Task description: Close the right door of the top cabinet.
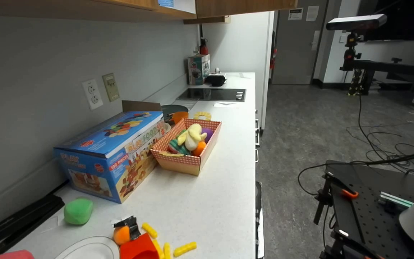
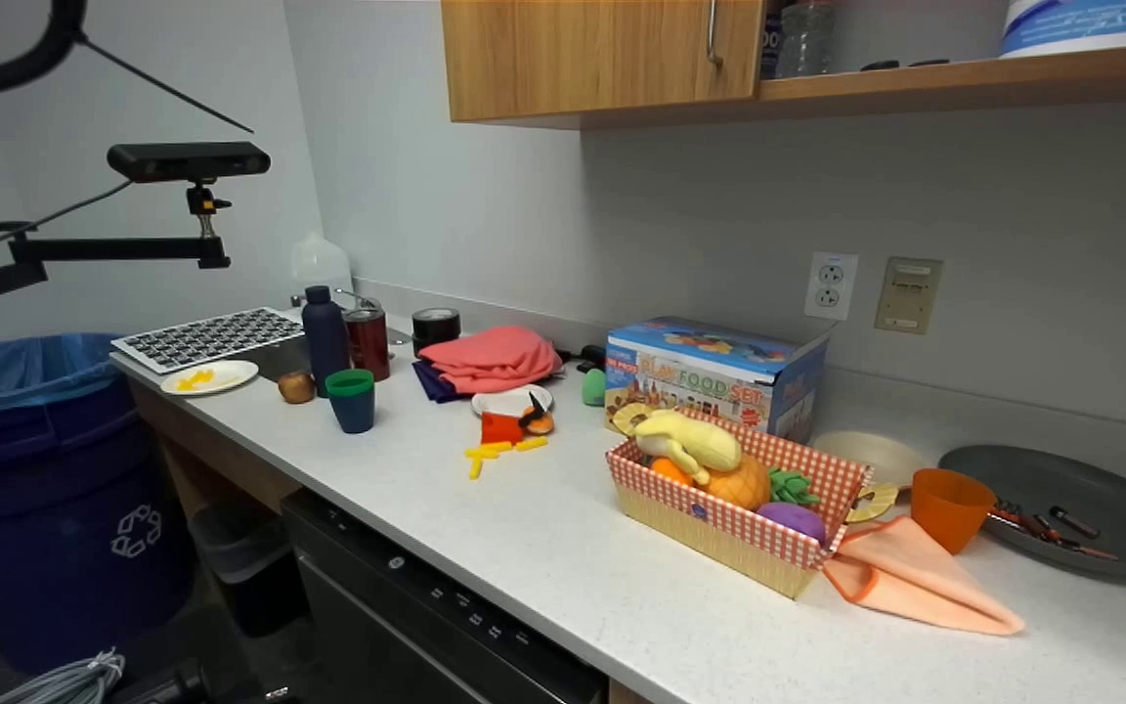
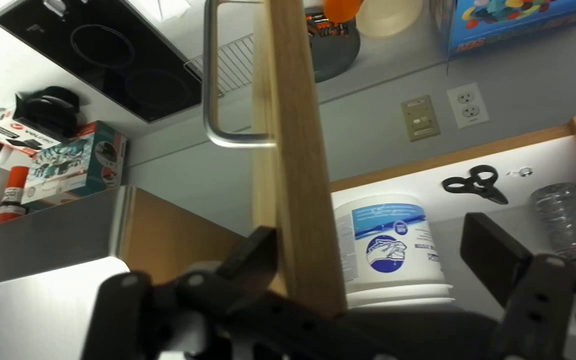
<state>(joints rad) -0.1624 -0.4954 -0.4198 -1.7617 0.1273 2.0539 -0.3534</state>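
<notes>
The top cabinet shows in both exterior views, its underside (image 1: 67,10) and its lower front edge (image 2: 915,86). Its right door (image 1: 243,8) stands open, jutting out from the cabinet front in an exterior view. In the wrist view I see the door's narrow wooden edge (image 3: 305,165) and its metal handle (image 3: 210,85) on the outer face. My gripper (image 3: 375,250) is open. The door's edge runs between the two fingers, close beside the left-hand finger in the picture; I cannot tell if they touch. The gripper is out of sight in both exterior views.
A white tub (image 3: 393,245) and black scissors (image 3: 478,185) are inside the cabinet. The closed left door (image 2: 602,59) is beside the opening. A blue toy box (image 1: 110,144) and a checkered basket (image 1: 178,165) stand on the counter below. A tall white panel (image 1: 239,43) is beyond the door.
</notes>
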